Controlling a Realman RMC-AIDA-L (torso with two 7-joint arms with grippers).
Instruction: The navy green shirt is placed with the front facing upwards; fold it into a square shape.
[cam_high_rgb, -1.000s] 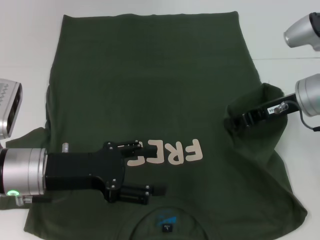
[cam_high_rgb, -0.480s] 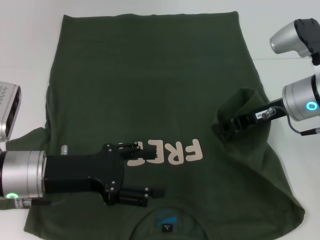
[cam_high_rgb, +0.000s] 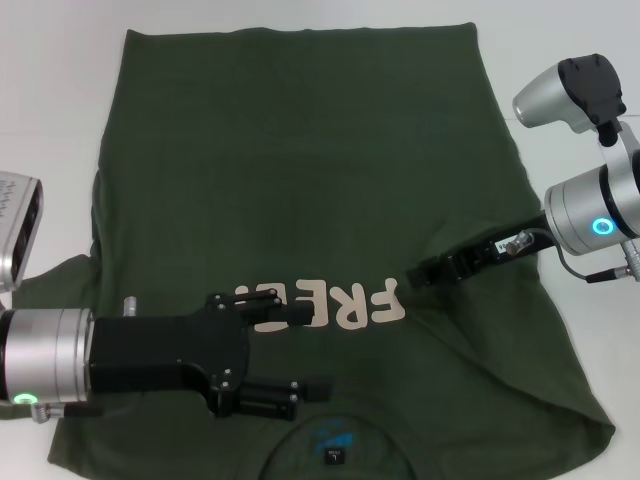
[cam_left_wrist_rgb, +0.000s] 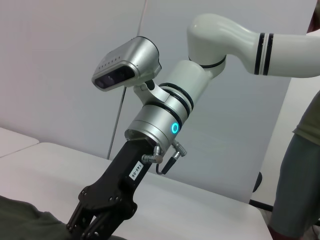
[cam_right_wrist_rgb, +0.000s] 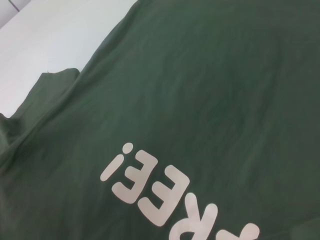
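The navy green shirt (cam_high_rgb: 300, 150) lies spread on the white table, cream letters "FREE!" (cam_high_rgb: 345, 305) facing up and collar nearest me. My left gripper (cam_high_rgb: 303, 348) hovers over the chest by the letters, open, with nothing between its fingers. My right gripper (cam_high_rgb: 425, 270) is low over the shirt's right side, just right of the letters. It is shut on the right sleeve fabric, which is drawn inward over the body. The left wrist view shows that right gripper (cam_left_wrist_rgb: 92, 227) with its tips at the cloth. The right wrist view shows the shirt (cam_right_wrist_rgb: 210, 90) and its letters.
My left arm's grey wrist camera shows at the left edge of the head view. White table surface shows on both sides of the shirt. In the left wrist view a person (cam_left_wrist_rgb: 300, 165) stands beyond the table's far side.
My right gripper has carried the sleeve leftward and down toward the letters, and the raised hump of cloth has flattened. The left gripper has barely shifted.
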